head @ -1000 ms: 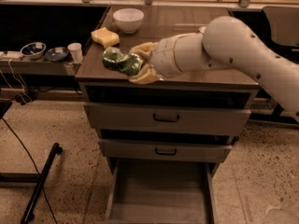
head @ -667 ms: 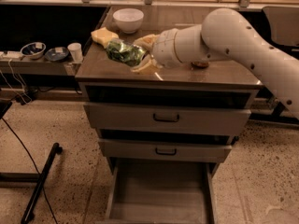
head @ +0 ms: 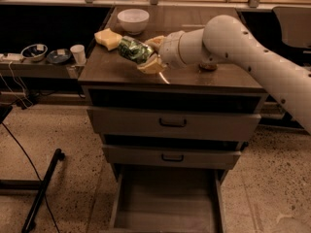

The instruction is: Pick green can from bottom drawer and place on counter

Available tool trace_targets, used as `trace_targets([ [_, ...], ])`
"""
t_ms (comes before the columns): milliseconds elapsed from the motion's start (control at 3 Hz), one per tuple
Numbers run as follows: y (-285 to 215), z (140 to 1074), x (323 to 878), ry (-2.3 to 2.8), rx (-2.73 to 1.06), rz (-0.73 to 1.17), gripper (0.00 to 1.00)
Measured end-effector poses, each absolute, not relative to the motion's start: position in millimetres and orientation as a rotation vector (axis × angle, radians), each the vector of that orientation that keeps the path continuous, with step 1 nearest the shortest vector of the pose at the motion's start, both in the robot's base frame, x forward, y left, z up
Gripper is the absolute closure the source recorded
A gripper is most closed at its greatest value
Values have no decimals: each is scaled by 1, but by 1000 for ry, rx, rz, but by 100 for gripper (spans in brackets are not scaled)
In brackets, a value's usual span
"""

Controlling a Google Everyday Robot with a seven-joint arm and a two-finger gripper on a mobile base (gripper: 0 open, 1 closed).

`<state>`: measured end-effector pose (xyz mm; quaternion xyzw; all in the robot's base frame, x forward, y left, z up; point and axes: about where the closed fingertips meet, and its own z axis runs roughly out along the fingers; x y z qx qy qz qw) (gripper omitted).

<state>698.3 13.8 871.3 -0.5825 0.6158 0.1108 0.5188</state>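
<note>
Over the desk's (head: pixel 109 73) left half: tool (head: pixel 149 55) clamped on the green can (head: pixel 132 50), one finger on either side, can tilted. Whether the can touches the desk, cannot tell. Yellow sponge (head: pixel 108 37) just beside it; white bowl (head: pixel 133 20) behind. Bottom drawer (head: pixel 165 205) stands pulled out.

The end effector (head: pixel 151 54) is gripping the green can (head: pixel 132 50) between its two fingers, hovering over the left part of the counter (head: pixel 116 71), near a yellow sponge (head: pixel 108 37) and a white bowl (head: pixel 133 19). Below, the bottom drawer (head: pixel 167 213) is standing pulled out, while the two upper drawers (head: pixel 172 123) are sitting closed.
</note>
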Motion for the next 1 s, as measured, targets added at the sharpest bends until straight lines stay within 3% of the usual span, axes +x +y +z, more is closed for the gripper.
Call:
trace_targets([
  [1000, 5, 863, 710, 1532, -1348, 251, 35],
])
